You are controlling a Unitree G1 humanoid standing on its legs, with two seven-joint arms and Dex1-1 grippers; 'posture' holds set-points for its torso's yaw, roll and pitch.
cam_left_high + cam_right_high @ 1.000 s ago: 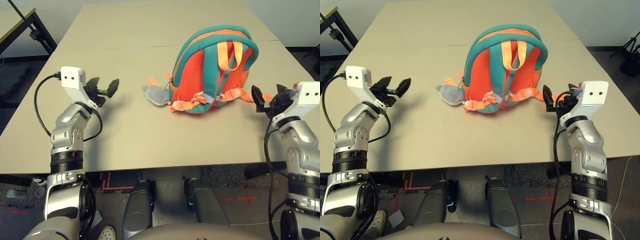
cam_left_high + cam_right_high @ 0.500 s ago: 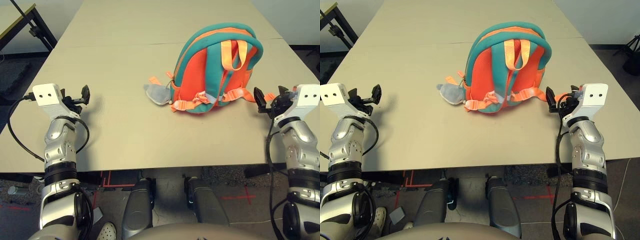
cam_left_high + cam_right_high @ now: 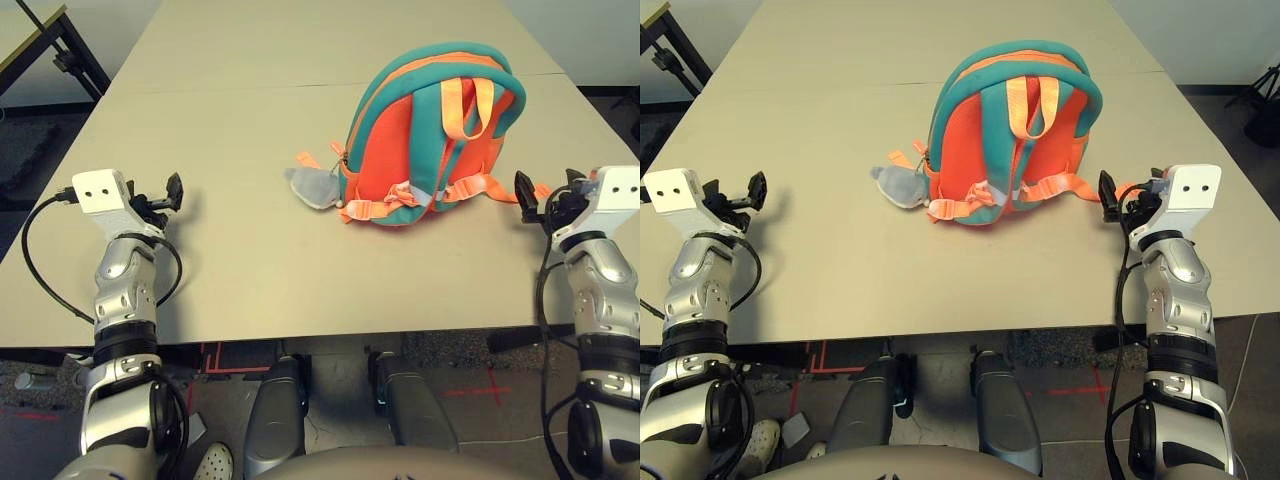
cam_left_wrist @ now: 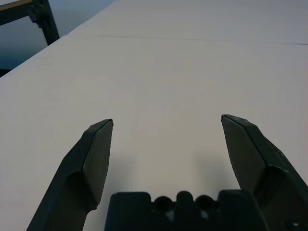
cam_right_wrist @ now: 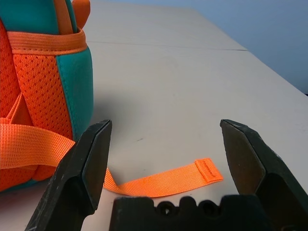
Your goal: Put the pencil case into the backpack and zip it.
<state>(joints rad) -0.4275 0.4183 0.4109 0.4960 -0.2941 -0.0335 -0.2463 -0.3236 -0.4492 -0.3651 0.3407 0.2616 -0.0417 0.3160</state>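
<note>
Left pincer [image 4: 166, 144] gaping over bare beige counter [image 3: 250, 250]; right pincer [image 5: 166, 144] gaping, wrist view showing loose orange strap end [image 5: 192, 175] beside orange-teal backpack [image 3: 430, 130] standing mid-counter.

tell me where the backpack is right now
The backpack lies on the table, right of centre in the head views, nearer the open right gripper, which points at its trailing strap.

No lettering, label or number can be read anywhere, as far as these views show.
</note>
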